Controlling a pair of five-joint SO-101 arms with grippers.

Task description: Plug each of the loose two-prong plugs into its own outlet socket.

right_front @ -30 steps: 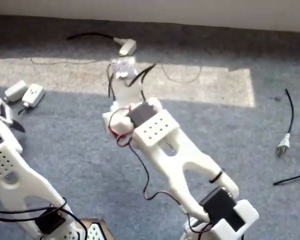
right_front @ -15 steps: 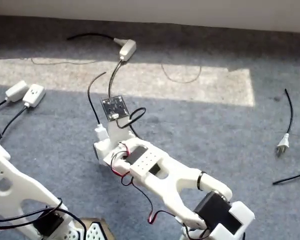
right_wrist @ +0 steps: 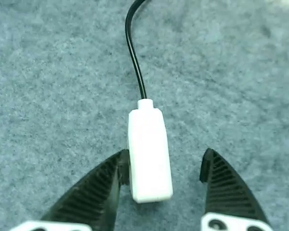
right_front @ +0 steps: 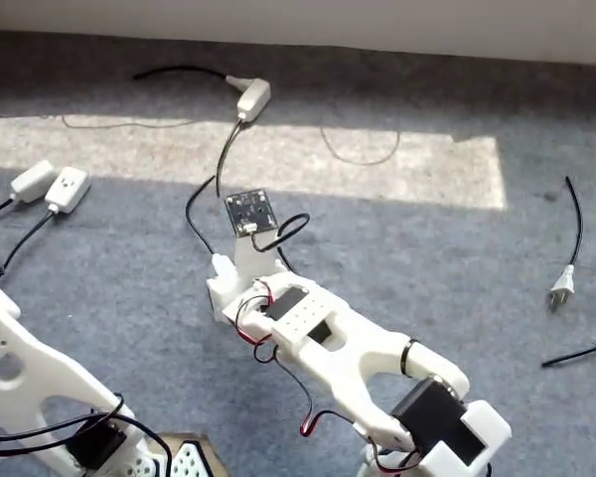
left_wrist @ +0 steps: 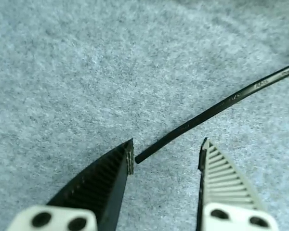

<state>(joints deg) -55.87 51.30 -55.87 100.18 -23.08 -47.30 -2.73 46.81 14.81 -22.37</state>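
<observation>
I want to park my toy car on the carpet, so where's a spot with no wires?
Best spot: the bare carpet between the right arm and the two-prong plug. There's also room between the white outlet blocks and that arm. It's crowded in the middle, where a black cord snakes from the white connector to the arm's tip.

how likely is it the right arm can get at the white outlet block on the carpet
Probably yes: the right end effector is open with the white outlet block lying between its fingers on the carpet, and nothing sits in the way.
</observation>
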